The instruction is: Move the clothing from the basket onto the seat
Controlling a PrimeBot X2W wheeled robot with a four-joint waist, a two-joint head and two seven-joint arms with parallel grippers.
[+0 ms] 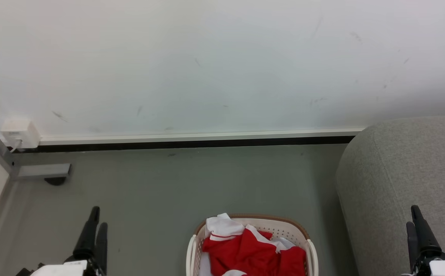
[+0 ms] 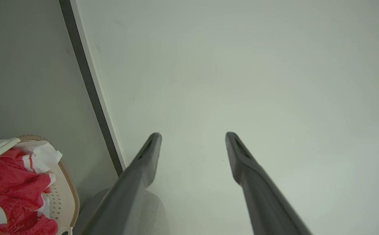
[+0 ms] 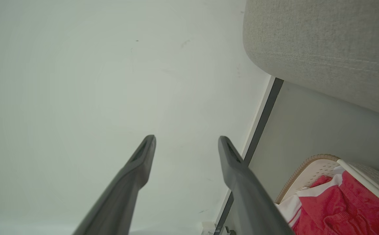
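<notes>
While the clothing lies heaped in the basket at six o'clock of the head view, the seat stands at three o'clock. Spread wide and empty are the left fingers and the right fingers.

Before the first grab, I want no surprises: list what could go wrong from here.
The clothing lies bunched, a white part over the basket rim; a pinch may take one fold, and the rest could snag or drag the basket.
The seat stands close at the right; the open right tool might brush its rounded side.
</notes>
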